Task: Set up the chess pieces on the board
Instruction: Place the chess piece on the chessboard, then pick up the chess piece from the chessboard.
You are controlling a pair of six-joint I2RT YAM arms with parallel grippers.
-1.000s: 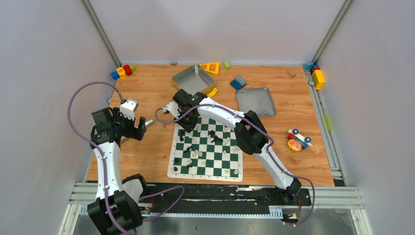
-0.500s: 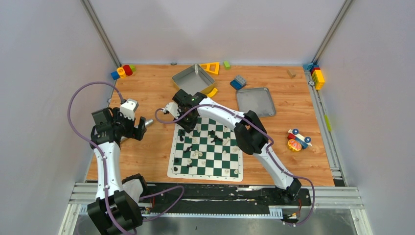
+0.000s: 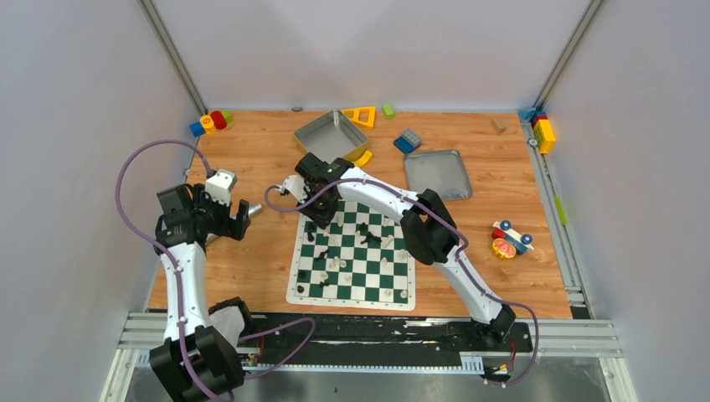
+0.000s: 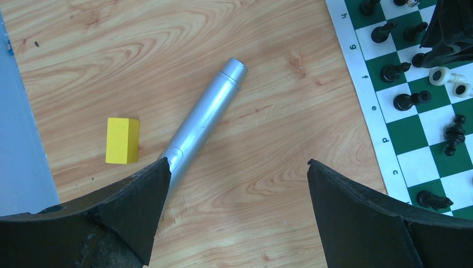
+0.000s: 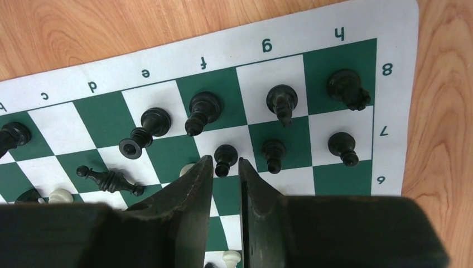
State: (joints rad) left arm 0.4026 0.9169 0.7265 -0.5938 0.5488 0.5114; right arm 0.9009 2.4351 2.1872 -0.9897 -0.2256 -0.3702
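The board (image 3: pixel 350 296) lies in the middle of the table, with black and cream chess pieces on it, some standing and some fallen. My right gripper (image 5: pixel 225 161) hovers low over the board's far left corner (image 3: pixel 318 219). Its jaws are slightly parted, and a standing black pawn (image 5: pixel 226 154) sits between the tips with a thin gap on each side. Other black pieces stand along rows 7 and 8 (image 5: pixel 281 100). A black piece (image 5: pixel 109 178) lies on its side. My left gripper (image 4: pixel 239 162) is wide open over bare wood, left of the board (image 4: pixel 357 67).
A silver cylinder (image 4: pixel 203 120) and a yellow block (image 4: pixel 121 139) lie under the left gripper. Two grey metal trays (image 3: pixel 325 134) (image 3: pixel 437 173) sit behind the board. A toy car (image 3: pixel 509 239) is at the right, and coloured blocks (image 3: pixel 209 121) (image 3: pixel 542 130) sit in the back corners.
The right gripper's jaws have parted a little around the black pawn, which now stands on its square. Neither arm has visibly moved.
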